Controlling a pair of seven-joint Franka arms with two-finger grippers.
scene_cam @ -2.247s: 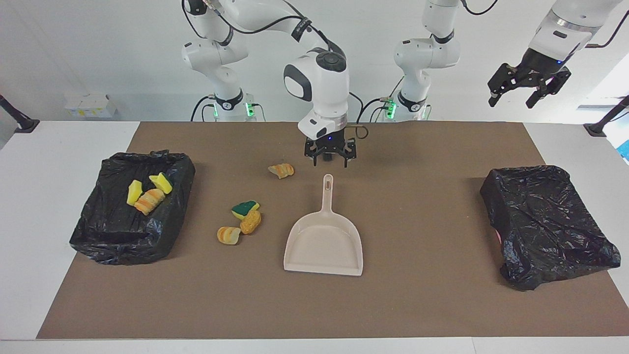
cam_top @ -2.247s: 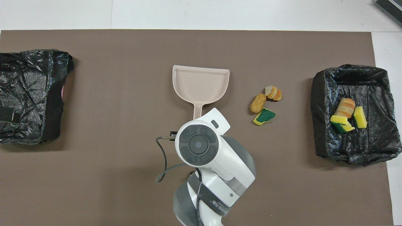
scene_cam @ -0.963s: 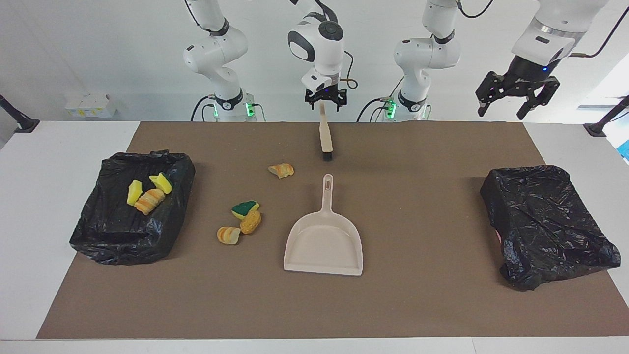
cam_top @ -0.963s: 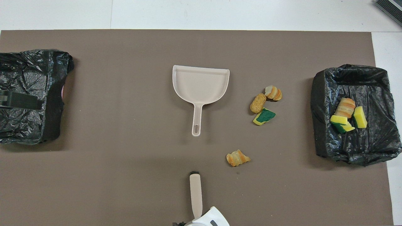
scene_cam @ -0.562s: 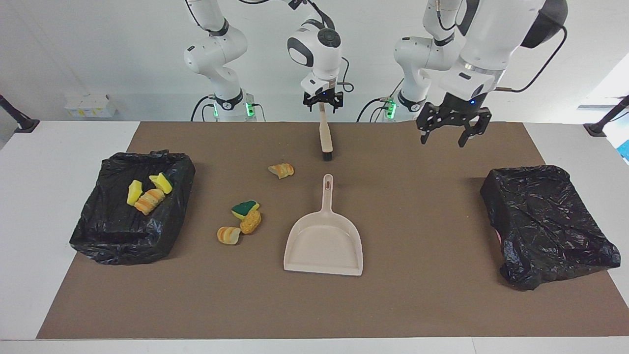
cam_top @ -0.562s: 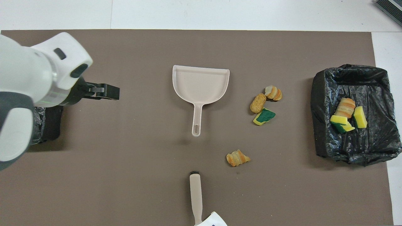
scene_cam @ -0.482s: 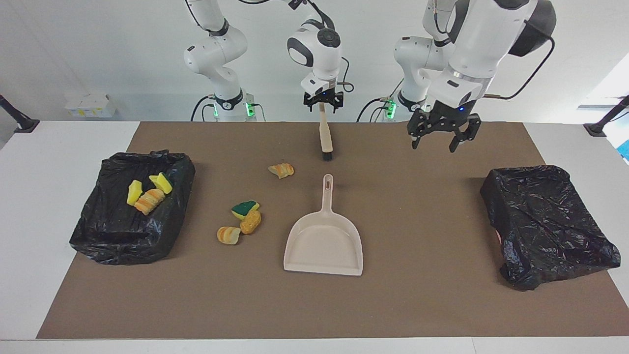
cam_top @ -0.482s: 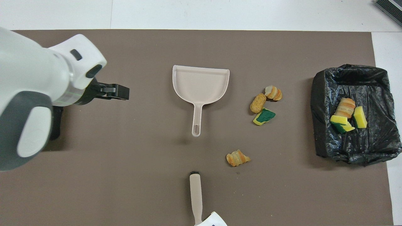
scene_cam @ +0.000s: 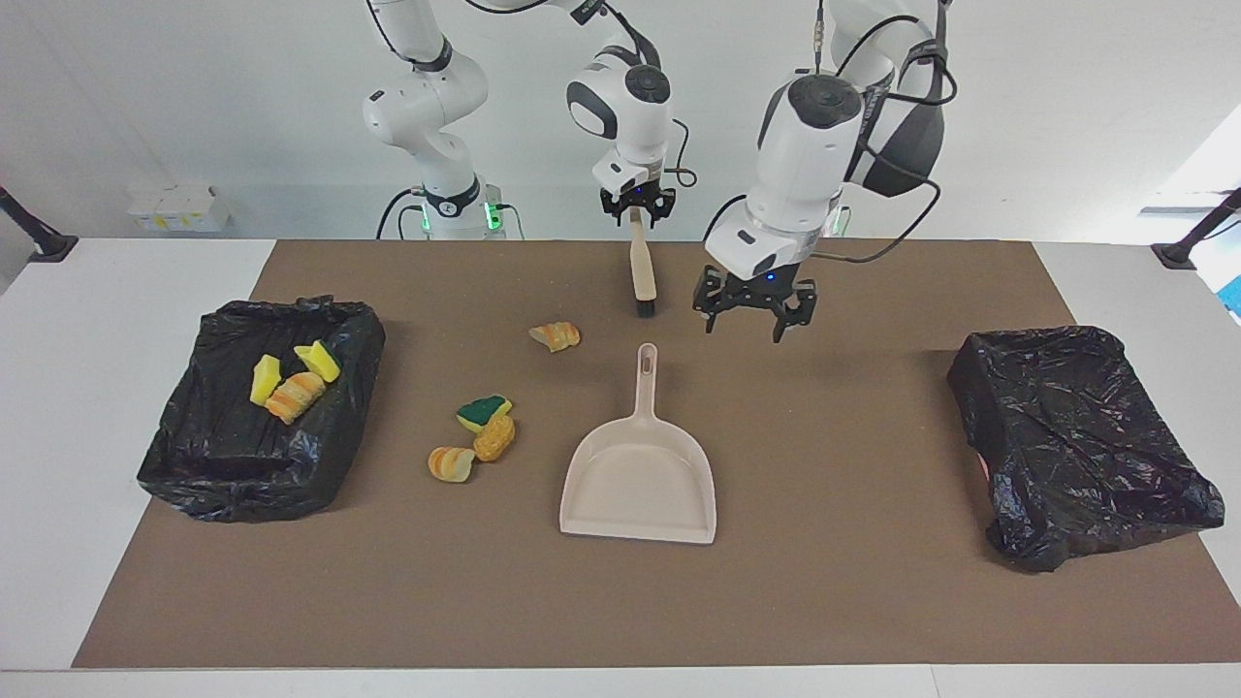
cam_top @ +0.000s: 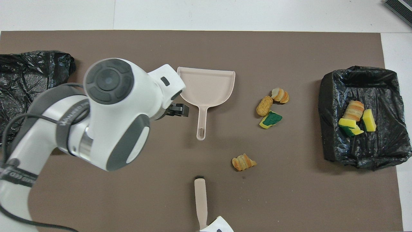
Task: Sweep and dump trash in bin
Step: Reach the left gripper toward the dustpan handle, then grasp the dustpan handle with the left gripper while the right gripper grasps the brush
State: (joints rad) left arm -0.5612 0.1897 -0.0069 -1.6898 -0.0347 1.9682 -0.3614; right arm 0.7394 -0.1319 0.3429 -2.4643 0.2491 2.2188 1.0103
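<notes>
- Clock directions are read in the facing view, with 12 o'clock toward the robots.
- The black-bagged bin (scene_cam: 199,475) at the right arm's end of the surface (scene_cam: 58,485) holds three pieces of trash. They are a yellow sponge piece (scene_cam: 264,379), a yellow-green sponge piece (scene_cam: 319,361) and a striped bread-like chunk (scene_cam: 295,396), bunched in its 12 o'clock half.
- A second black-bagged bin (scene_cam: 1076,436) sits at the left arm's end, its liner crumpled.
- The beige dustpan (scene_cam: 637,485) lies flat mid-mat (scene_cam: 873,601), with its handle at 12 o'clock and its pan floor bare.
- Four pieces of trash lie loose on the mat. A green-topped sponge (scene_cam: 483,412), a tan chunk (scene_cam: 495,438) and a striped bread piece (scene_cam: 451,463) cluster at 9 o'clock of the dustpan, the sponge and the tan chunk touching.
- A lone striped bread piece (scene_cam: 555,335) lies at 10 o'clock of the handle's tip.
- The left gripper (scene_cam: 743,333) is spread wide and holds nothing. It hovers over the mat just beside the dustpan handle, at its 2 o'clock.
- The right gripper (scene_cam: 636,208) is at the top end of the beige brush (scene_cam: 640,267), whose dark bristles point at 6 o'clock toward the dustpan handle.
- Whether that gripper is pinching the brush, I cannot tell.
- There is printing on the left arm's link (cam_top: 69,112), too slanted to read.
- The small white boxes (scene_cam: 179,206) at 11 o'clock show no readable label.
</notes>
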